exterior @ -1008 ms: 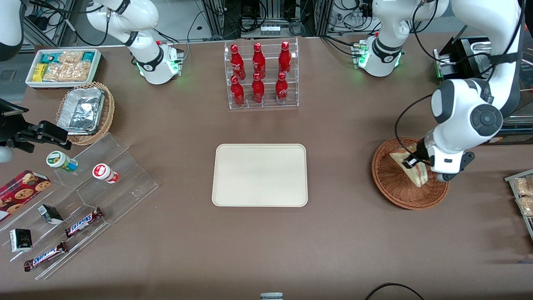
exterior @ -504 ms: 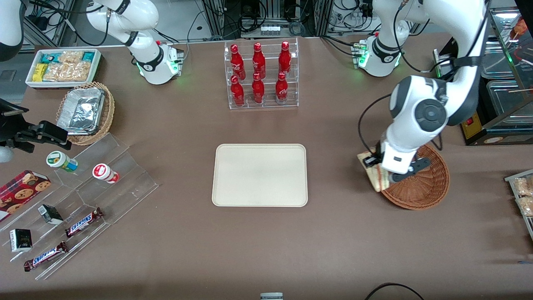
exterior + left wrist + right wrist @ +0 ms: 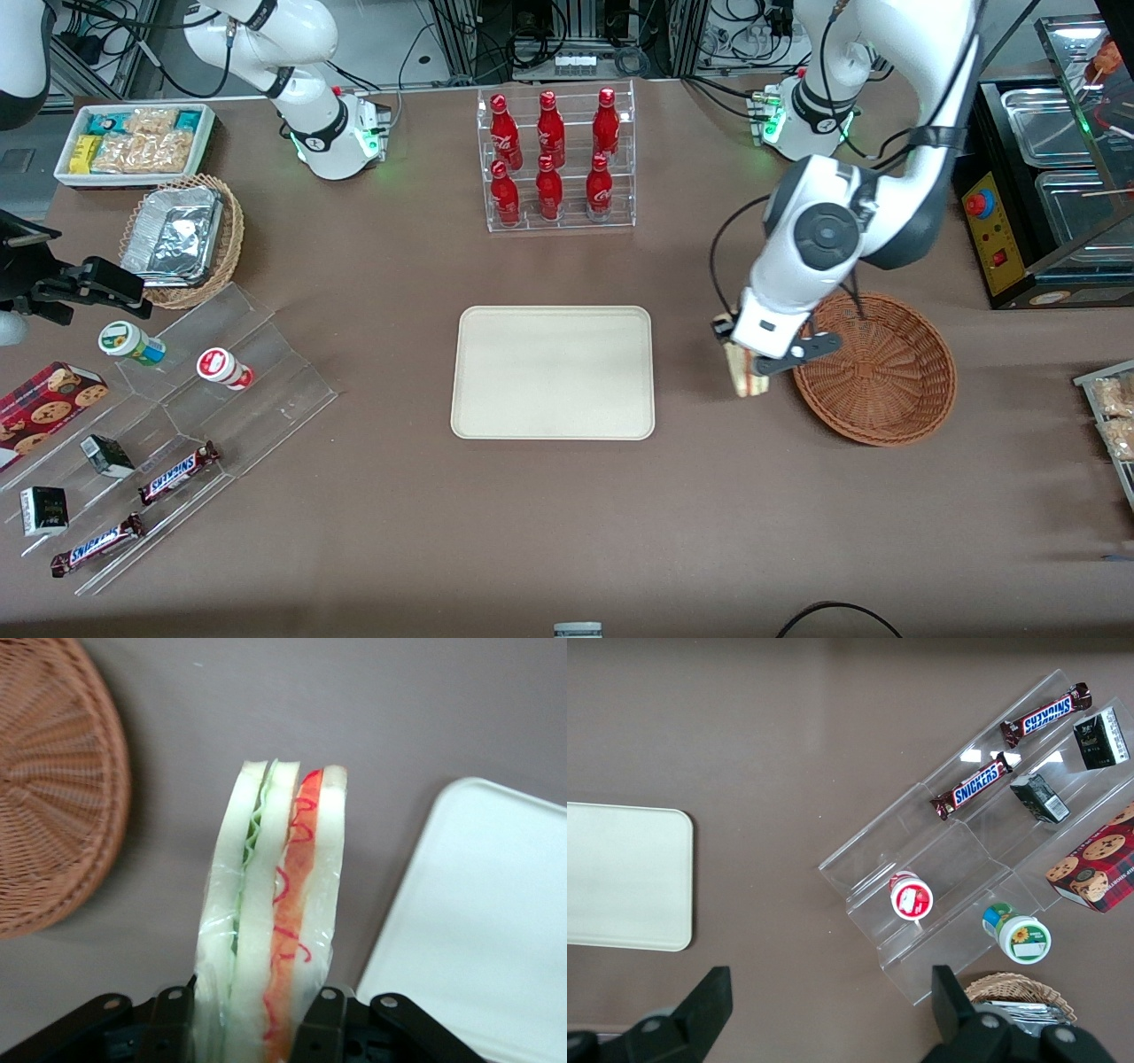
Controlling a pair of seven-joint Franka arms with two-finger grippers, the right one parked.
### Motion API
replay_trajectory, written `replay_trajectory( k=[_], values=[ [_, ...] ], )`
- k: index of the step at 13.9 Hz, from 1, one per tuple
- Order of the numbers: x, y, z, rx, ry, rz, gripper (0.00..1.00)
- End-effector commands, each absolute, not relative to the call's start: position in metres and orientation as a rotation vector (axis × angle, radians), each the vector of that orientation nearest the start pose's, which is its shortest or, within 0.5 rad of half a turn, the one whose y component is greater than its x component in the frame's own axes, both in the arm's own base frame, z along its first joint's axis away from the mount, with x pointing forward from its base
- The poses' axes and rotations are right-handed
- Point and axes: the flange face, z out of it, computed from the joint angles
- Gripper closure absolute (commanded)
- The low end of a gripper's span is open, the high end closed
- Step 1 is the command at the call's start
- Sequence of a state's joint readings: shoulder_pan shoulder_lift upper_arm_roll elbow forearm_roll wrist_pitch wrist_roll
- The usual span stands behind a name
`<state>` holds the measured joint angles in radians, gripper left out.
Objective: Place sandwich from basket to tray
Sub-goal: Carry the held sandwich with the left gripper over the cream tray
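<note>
The arm moved sideways, its gripper (image 3: 742,359) clamped on the sandwich (image 3: 270,921), between the basket (image 3: 886,372) and tray (image 3: 554,425).

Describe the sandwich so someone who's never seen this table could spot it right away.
Find the cream tray at the table's middle and the brown wicker basket beside it. Between them, the gripper holds the sandwich above the table: the only white bread wedge, with green and red filling.
</note>
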<state>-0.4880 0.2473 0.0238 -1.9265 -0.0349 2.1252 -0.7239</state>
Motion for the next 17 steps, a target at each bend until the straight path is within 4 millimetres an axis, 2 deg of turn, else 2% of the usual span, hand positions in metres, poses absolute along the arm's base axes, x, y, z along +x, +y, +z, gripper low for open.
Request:
replay_trajectory(
  k=[1,4,5,9,12,17],
  values=[
    [0.533,-0.330,0.347,-3.111,-0.337,0.110,0.63],
    [0.535,-0.378,0.314,-3.106,-0.229,0.130,0.63],
    [0.526,-0.400,0.300,-3.101,-0.171,0.148,0.63],
    [0.510,-0.423,0.264,-3.116,-0.068,0.252,0.63],
    [0.529,-0.438,0.272,-3.190,-0.116,0.228,0.63],
    [0.535,-0.442,0.248,-3.200,-0.100,0.192,0.62]
  ],
)
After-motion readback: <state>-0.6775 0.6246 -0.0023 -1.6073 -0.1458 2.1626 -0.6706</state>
